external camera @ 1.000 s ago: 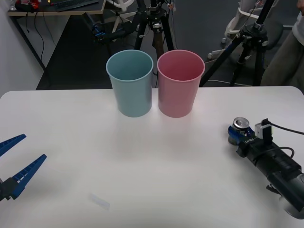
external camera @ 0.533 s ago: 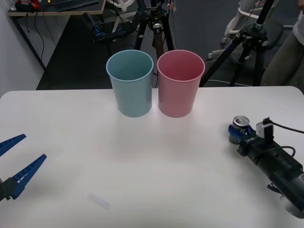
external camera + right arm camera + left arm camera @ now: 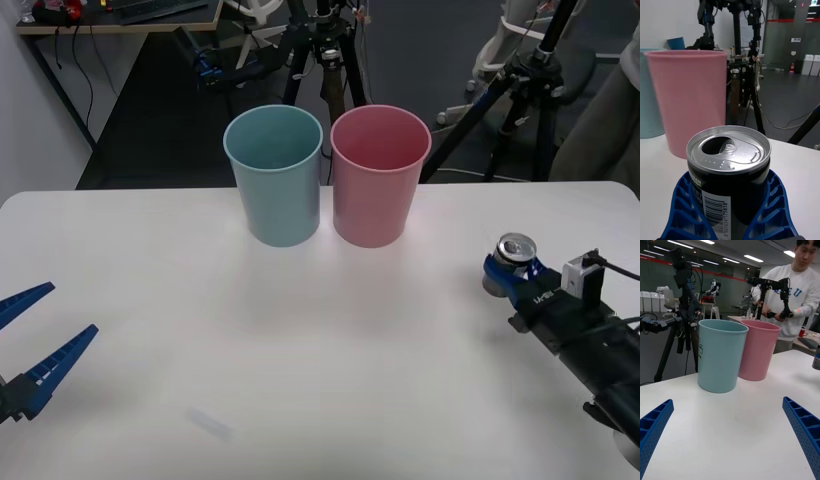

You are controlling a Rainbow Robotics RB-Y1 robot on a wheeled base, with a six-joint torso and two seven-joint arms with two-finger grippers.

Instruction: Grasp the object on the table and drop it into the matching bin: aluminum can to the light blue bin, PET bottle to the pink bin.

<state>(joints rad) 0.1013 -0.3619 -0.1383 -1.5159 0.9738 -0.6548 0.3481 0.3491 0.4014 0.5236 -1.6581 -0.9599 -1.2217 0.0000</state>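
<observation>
The aluminum can (image 3: 515, 258), dark grey with a silver top and an open tab hole, is held just above the right side of the white table (image 3: 300, 340). My right gripper (image 3: 506, 275) is shut on the can (image 3: 730, 176), and its blue fingers (image 3: 683, 210) hug both sides of it. The light blue bin (image 3: 277, 180) and the pink bin (image 3: 378, 180) stand side by side at the table's far middle, to the left of the can. My left gripper (image 3: 38, 335) hovers open at the table's left edge, facing the light blue bin (image 3: 720, 356) and the pink bin (image 3: 758, 352).
A small pale strip (image 3: 210, 425) lies on the table near the front. Black tripods (image 3: 325, 50) and cables stand on the floor behind the bins. A person stands off the table's far right corner.
My right gripper and the can have shifted a little to the right and slightly up in the front view. The left arm and both bins have stayed put.
</observation>
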